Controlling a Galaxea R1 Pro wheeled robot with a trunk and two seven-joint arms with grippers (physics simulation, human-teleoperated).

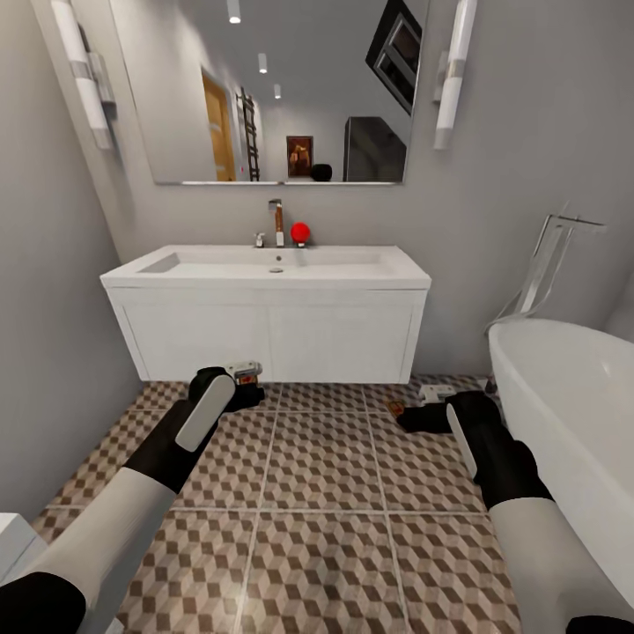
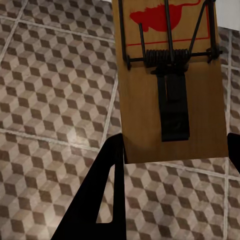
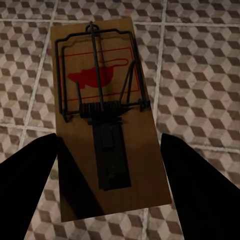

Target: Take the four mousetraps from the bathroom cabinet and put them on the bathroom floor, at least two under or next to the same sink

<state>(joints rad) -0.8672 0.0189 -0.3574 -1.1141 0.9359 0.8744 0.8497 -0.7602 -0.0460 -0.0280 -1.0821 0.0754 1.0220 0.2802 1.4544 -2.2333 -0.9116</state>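
I'm looking at a small bathroom with plain grey walls (image 1: 519, 202) and a big mirror (image 1: 273, 88) flanked by two white tube lights (image 1: 453, 75). A white bathtub (image 1: 572, 414) with a chrome tap (image 1: 550, 255) sits on the right, and a red ball (image 1: 301, 232) rests by the faucet (image 1: 277, 220).

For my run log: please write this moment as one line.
left gripper: holds mousetrap | right gripper: open around second mousetrap | near sink
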